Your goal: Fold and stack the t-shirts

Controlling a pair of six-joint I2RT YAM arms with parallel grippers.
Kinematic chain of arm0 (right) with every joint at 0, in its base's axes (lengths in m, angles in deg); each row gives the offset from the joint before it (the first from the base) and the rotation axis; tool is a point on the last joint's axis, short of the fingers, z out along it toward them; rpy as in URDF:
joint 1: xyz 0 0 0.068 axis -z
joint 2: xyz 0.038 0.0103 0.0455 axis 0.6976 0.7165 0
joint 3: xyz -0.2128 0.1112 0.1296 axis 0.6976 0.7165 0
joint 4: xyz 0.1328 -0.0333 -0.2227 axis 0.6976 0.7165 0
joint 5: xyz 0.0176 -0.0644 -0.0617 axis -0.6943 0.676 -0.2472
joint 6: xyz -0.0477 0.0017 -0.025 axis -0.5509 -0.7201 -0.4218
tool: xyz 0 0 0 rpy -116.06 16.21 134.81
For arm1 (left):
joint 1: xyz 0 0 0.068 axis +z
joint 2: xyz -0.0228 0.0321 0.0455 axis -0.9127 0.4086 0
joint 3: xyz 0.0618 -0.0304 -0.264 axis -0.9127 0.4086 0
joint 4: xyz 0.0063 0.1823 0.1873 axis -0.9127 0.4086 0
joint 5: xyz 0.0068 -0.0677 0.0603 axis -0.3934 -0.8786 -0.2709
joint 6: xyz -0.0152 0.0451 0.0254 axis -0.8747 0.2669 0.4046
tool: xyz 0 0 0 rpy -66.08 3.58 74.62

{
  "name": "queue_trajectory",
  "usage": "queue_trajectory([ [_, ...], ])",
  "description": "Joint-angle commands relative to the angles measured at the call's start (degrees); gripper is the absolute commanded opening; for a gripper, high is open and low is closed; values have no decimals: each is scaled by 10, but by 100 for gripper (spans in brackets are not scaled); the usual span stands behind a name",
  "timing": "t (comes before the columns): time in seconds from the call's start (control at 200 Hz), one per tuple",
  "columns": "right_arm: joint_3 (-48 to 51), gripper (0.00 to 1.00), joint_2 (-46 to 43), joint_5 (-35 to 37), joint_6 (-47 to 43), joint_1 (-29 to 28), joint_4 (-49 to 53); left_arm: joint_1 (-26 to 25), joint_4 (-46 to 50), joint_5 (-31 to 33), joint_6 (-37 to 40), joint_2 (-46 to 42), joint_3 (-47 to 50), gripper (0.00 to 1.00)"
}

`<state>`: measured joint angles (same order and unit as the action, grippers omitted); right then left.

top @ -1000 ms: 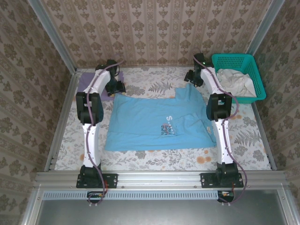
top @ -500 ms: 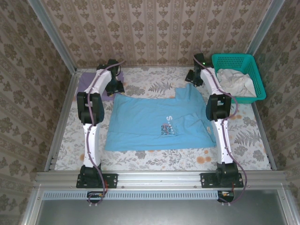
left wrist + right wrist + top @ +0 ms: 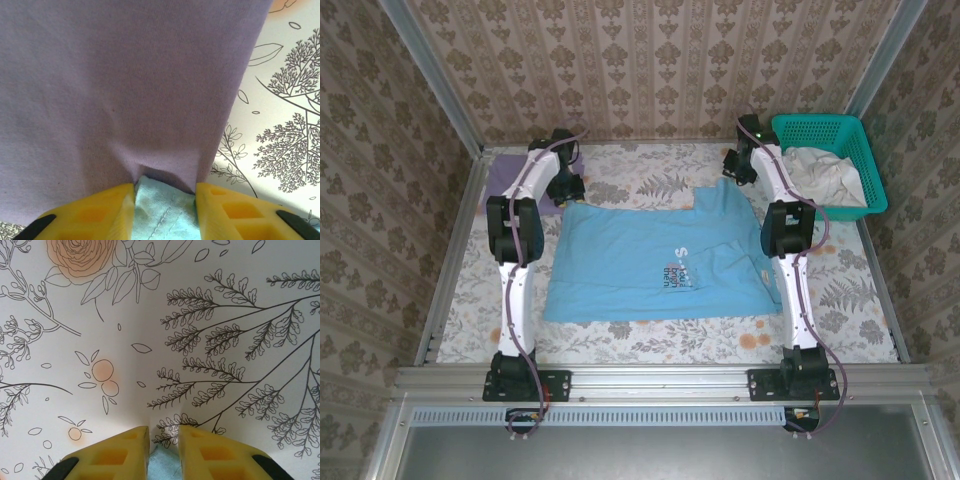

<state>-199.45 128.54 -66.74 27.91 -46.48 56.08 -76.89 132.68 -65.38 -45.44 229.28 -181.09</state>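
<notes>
On the floral desk (image 3: 620,340), spread flat and centred between the two arms: the sky-blue tee (image 3: 630,260), chest print facing up and set toward its right half. At the far left corner of the desk, the lavender tee (image 3: 500,178), lying partly under the left arm, just beside the blue one's far left corner. At the far right, a teal basket (image 3: 815,121) with a whitish cloth (image 3: 820,172) inside.

Left jaws down at the far left corner of the sky-blue tee, closed to a narrow gap on a fold of its cloth. In the left wrist view, blue fabric bunched between the yellow fingers (image 3: 90,215), with lavender cloth spread directly ahead and touching the pinched fold.

Right jaws at the far right corner of the same tee, near the basket. Drawn almost together on a thin sliver of blue cloth, seen in the right wrist view between the fingers (image 3: 115,455), with bare floral desk ahead.

Compared with a second ago: left jaws shifted slightly rightward along the far edge, right jaws nudged a little toward the basket, and both arms' upper links carried slightly the same way. Blue tee much as before, flat, with the same outline and its far corners barely disturbed. Lavender tee, basket and whitish cloth unmoved.
</notes>
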Motion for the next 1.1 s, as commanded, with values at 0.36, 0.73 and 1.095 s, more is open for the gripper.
queue_trajectory([
  [0.36, -19, 14, 16, -7, -3, 0, 24, -4, 11, -5, 1, -3, -13, 23],
  [0.73, -19, 2, 16, -11, -6, 1, 27, -11, 12, 8, 8, -39, 11, 27],
  [1.095, -19, 0, -8, -13, -22, 1, 40, -12, 13, 18, 16, -53, 20, 12],
])
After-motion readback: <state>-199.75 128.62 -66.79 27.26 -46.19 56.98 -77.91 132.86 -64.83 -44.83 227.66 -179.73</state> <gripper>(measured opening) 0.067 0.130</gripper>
